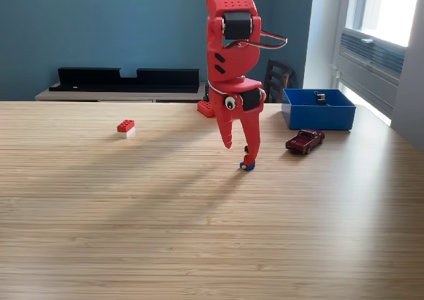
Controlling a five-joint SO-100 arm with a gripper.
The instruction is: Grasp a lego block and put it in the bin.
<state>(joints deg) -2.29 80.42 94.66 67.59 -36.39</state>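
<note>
My red gripper (240, 153) hangs in the middle of the exterior view, fingers pointing down at the table and spread apart, with nothing between them. A tiny blue lego block (247, 167) lies on the wood right at the tip of the longer finger (252, 141); I cannot tell whether they touch. A red-and-white lego block (125, 128) sits on the table well to the view's left. The blue bin (318, 118) stands at the back right of the view, with a small dark object (320, 98) inside it.
A dark red toy car (305, 141) sits just in front of the bin. A red lego brick stands at the table's far edge. Behind the table are a long black tray (126, 78) on a sideboard and a dark chair (278, 80).
</note>
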